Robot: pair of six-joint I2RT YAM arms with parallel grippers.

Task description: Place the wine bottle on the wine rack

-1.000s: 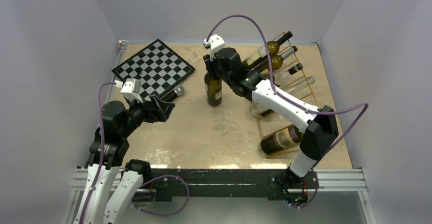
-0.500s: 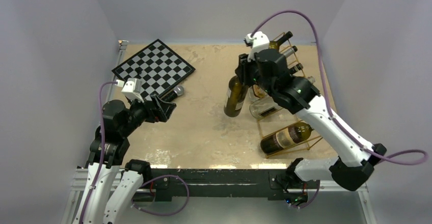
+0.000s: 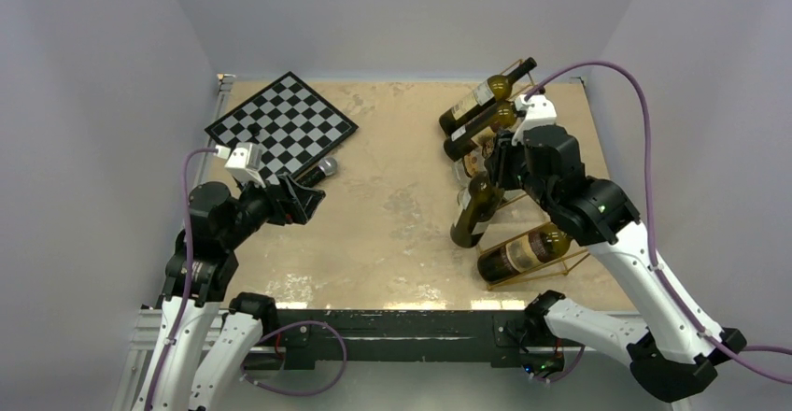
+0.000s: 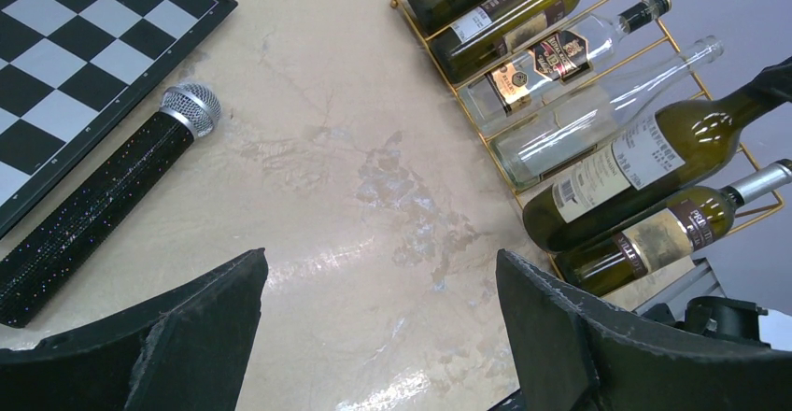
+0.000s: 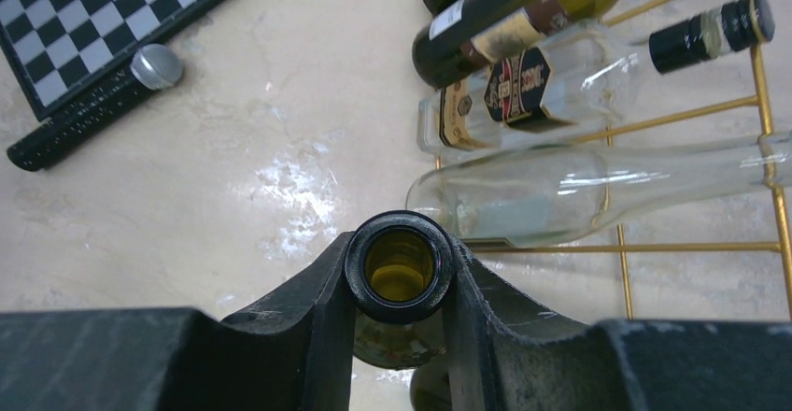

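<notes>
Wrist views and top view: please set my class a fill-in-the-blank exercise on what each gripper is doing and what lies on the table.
1. The right gripper has its jaws shut on the bottle at its ____.
2. The left gripper has its jaws ____.
3. The microphone lies along the edge of the ____.
4. The rack is made of thin ____-coloured rods.
Missing words: neck; open; chessboard; gold.

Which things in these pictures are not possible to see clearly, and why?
- Right wrist: held bottle body and label, hidden under its own mouth and the right gripper.
- Top: rack slots beneath the right arm, hidden by it.
- Left wrist: microphone tail, cut off by the left edge.
</notes>
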